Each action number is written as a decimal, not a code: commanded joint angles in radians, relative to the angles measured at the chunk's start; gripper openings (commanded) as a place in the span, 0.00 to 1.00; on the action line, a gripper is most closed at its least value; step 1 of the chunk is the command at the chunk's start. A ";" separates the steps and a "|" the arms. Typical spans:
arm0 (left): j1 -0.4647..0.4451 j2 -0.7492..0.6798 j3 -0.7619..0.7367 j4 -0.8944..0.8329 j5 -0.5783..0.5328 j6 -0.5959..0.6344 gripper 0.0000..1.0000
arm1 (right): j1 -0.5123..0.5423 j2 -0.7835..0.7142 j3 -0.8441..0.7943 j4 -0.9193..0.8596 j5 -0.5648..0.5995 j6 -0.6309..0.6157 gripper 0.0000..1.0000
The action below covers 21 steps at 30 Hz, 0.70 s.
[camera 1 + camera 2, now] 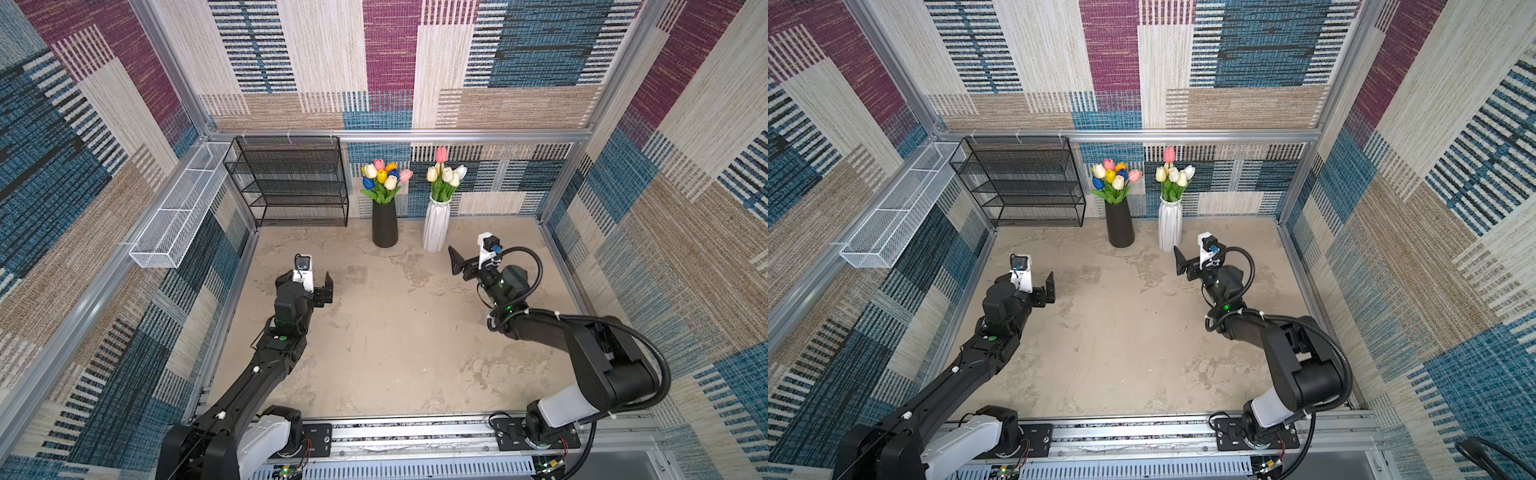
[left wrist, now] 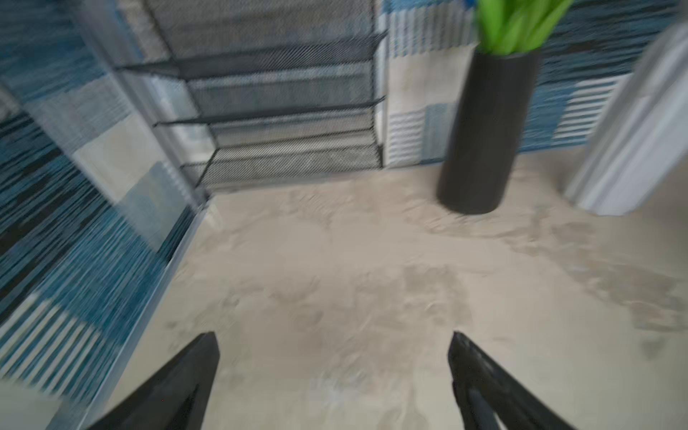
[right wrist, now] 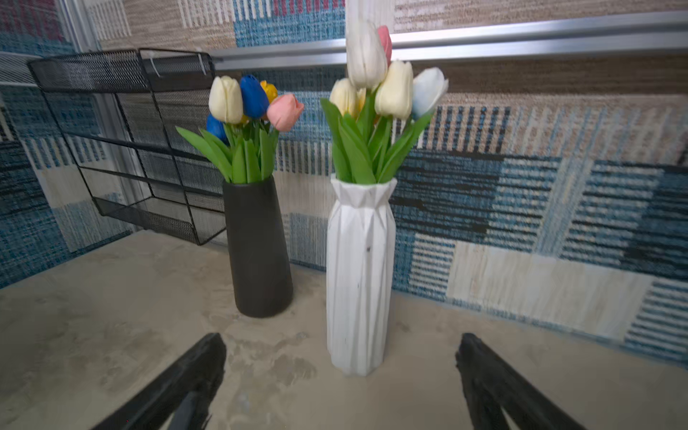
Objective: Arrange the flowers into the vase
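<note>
Both vases stand at the back of the table by the wall. The black vase (image 1: 385, 224) (image 1: 1119, 224) holds flowers (image 1: 384, 176) in yellow, blue, pink, cream and orange. The white ribbed vase (image 1: 435, 226) (image 3: 359, 271) holds cream, white and pink flowers (image 1: 446, 174) (image 3: 387, 89). My left gripper (image 1: 324, 286) (image 2: 333, 357) hangs open and empty over bare table, left of and nearer than the black vase (image 2: 484, 130). A short way in front of the white vase, my right gripper (image 1: 459, 262) (image 3: 340, 357) points at it, open, with nothing between its fingers.
A black mesh shelf rack (image 1: 291, 183) hangs in the back left corner. A white mesh basket (image 1: 178, 208) hangs on the left wall's rail. Patterned walls close in three sides, and the arms' base rail (image 1: 399, 432) runs along the front edge.
</note>
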 commanded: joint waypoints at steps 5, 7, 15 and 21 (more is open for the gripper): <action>0.047 -0.009 -0.186 0.071 -0.145 0.001 0.99 | 0.057 -0.225 -0.193 -0.071 0.416 -0.053 1.00; 0.060 0.015 -0.208 0.150 -0.089 0.029 0.99 | 0.034 -0.247 -0.206 -0.094 0.409 -0.057 1.00; 0.107 0.108 -0.370 0.660 0.112 0.068 0.99 | -0.108 -0.109 -0.360 0.244 0.258 -0.085 1.00; 0.163 0.279 -0.375 0.868 0.358 0.044 0.99 | -0.161 -0.011 -0.376 0.376 0.169 -0.099 1.00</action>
